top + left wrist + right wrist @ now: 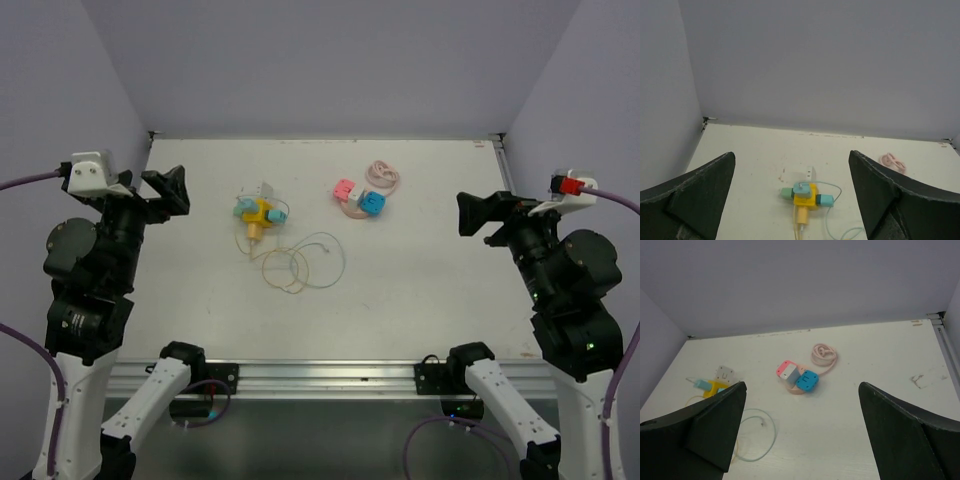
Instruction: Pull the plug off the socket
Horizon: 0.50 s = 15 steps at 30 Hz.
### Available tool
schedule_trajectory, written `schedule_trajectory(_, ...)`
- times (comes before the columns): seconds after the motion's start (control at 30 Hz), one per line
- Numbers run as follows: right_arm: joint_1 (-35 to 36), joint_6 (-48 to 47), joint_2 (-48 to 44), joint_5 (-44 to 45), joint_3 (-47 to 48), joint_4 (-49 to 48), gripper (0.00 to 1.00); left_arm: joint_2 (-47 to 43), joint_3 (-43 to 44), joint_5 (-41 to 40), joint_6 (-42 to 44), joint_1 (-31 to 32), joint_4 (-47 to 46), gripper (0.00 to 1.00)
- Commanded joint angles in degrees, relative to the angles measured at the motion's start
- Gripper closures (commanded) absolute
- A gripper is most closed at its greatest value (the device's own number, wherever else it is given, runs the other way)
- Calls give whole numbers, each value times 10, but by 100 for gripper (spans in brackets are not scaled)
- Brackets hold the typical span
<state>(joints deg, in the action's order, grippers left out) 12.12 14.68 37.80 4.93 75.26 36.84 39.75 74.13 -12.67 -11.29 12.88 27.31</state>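
Note:
A yellow cube socket (262,214) lies left of the table's middle with teal, blue, yellow and white plugs in its sides; it also shows in the left wrist view (805,196) and partly in the right wrist view (716,387). Thin teal and yellow cables (300,262) coil in front of it. A pink socket strip (357,199) carries a pink-white plug and a blue plug (806,380). My left gripper (165,190) is open and empty, raised at the table's left edge. My right gripper (480,214) is open and empty, raised at the right edge.
A coiled pink cord (383,177) lies behind the pink strip, also in the right wrist view (824,355). Grey walls close the table at back, left and right. A metal rail (320,375) runs along the near edge.

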Motion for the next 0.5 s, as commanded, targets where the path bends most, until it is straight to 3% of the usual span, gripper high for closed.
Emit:
schedule_trajectory(0.0,3,7,-5,-10,-11,-32,1,16,-8,23,-10,3,4,0)
schedule_trajectory(0.47,3,56,35,-48,-101,-49,1,133,-33,55,-44,3,64,1)
